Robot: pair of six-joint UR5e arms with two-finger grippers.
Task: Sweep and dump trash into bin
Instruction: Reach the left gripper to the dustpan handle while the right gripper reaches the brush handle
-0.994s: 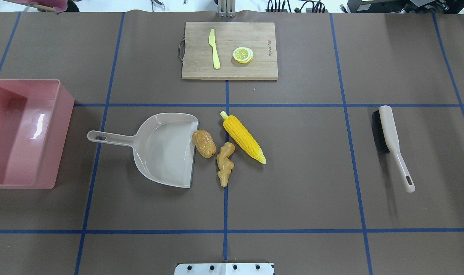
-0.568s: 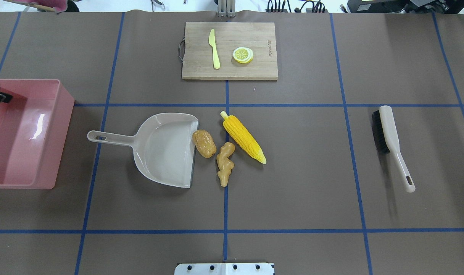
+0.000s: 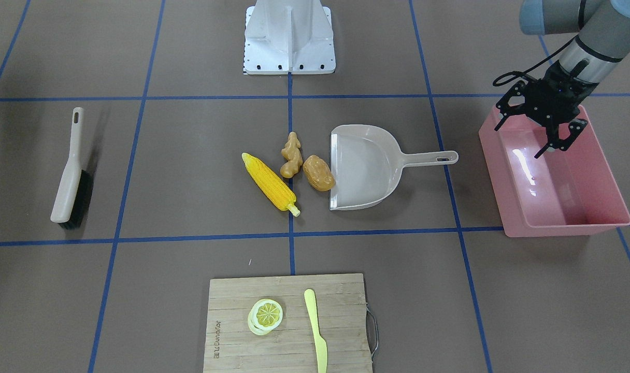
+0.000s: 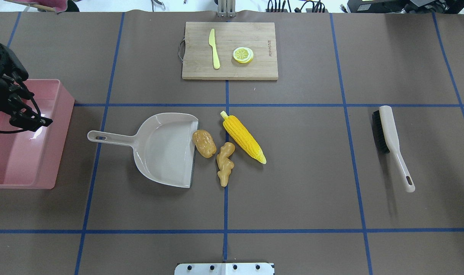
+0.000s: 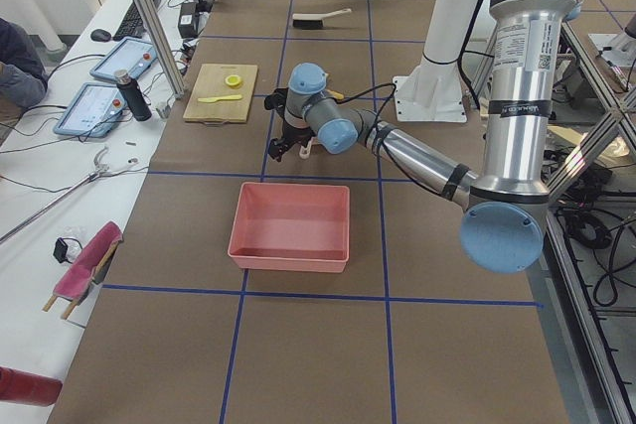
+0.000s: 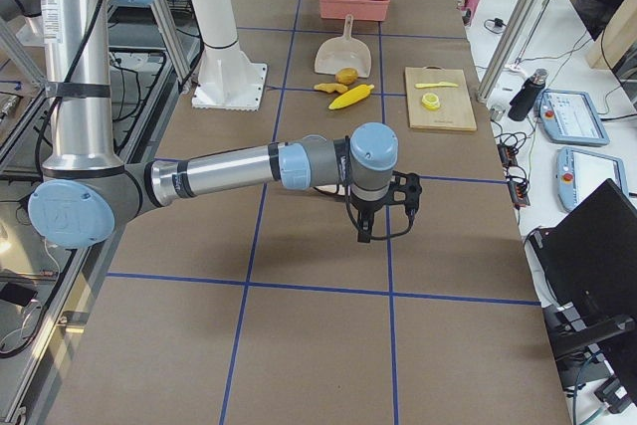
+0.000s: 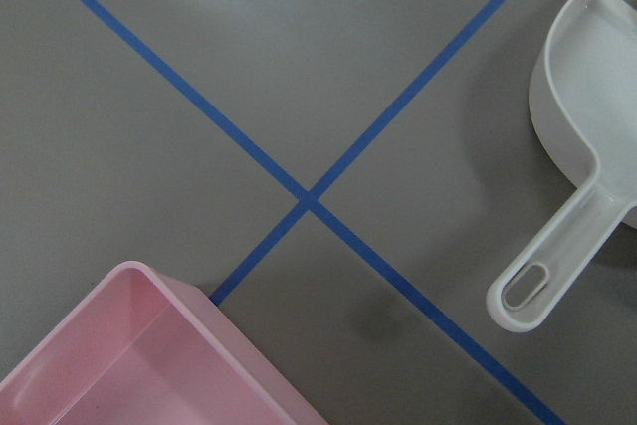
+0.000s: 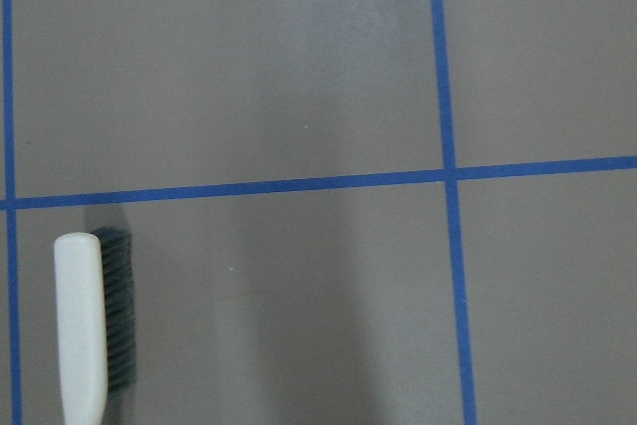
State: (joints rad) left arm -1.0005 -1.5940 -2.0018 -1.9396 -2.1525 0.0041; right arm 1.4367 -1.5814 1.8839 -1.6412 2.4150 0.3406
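The yellow corn cob (image 4: 243, 139), tan ginger root (image 4: 224, 164) and brown potato (image 4: 204, 143) lie together at the table's middle, just right of the beige dustpan's (image 4: 163, 149) open edge; the potato touches it. The pink bin (image 4: 66, 114) stands at the left edge, empty. My left gripper (image 3: 519, 141) is open and empty, hovering over the bin's (image 3: 553, 228) robot-side corner; it also shows in the overhead view (image 4: 29, 121). My right gripper (image 6: 383, 221) shows only in the exterior right view, above bare table; it is open.
A beige hand brush (image 4: 390, 133) with black bristles lies at the right. A wooden cutting board (image 4: 255, 34) at the far middle holds a yellow-green knife (image 4: 214, 49) and a lemon slice (image 4: 243, 55). The dustpan handle (image 7: 557, 266) points toward the bin.
My left gripper has come into the overhead view from the left edge and now hangs over the bin's corner. The trash, dustpan and brush have not moved.
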